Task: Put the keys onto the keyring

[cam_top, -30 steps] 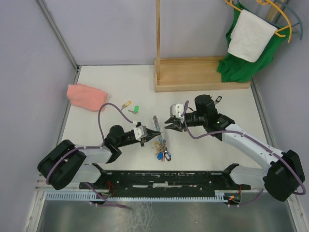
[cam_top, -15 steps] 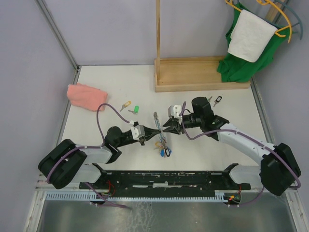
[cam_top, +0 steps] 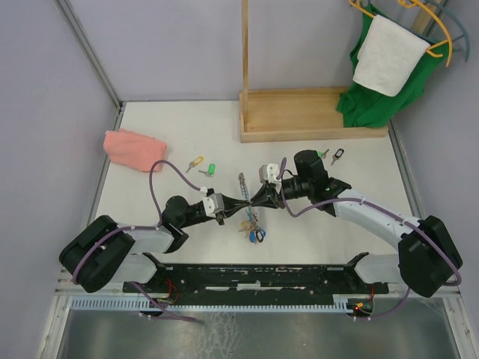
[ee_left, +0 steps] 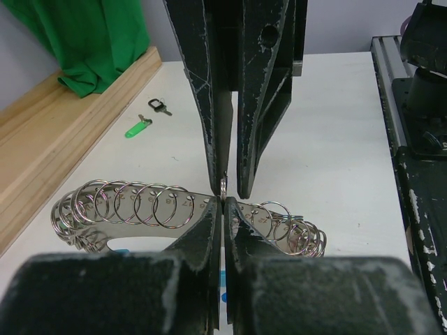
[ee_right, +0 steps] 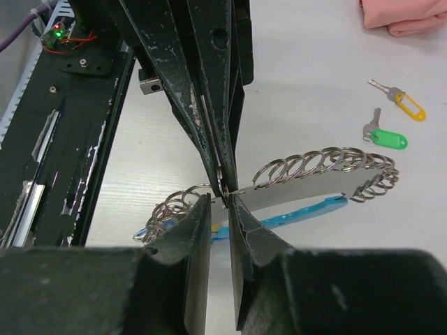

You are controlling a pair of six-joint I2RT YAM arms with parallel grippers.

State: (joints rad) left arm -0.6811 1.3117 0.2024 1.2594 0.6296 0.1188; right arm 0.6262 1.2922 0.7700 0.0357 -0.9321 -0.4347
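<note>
Table (cam_top: 187,127): white, under the keyring (ee_left: 133,209).
Left gripper (ee_left: 223,206): clenched on the keyring.
Right gripper (ee_right: 220,202): jaws narrow at the keyring; grasp cannot be told.

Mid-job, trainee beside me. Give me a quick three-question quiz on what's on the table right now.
1. True or false: the left gripper is shut on the keyring.
2. The two keys nearest the pink cloth have heads coloured: A yellow and green; B red and blue; C black and white.
3. In the left wrist view, what colour is the key beside the green key?
Key: 1 true; 2 A; 3 black.
</note>
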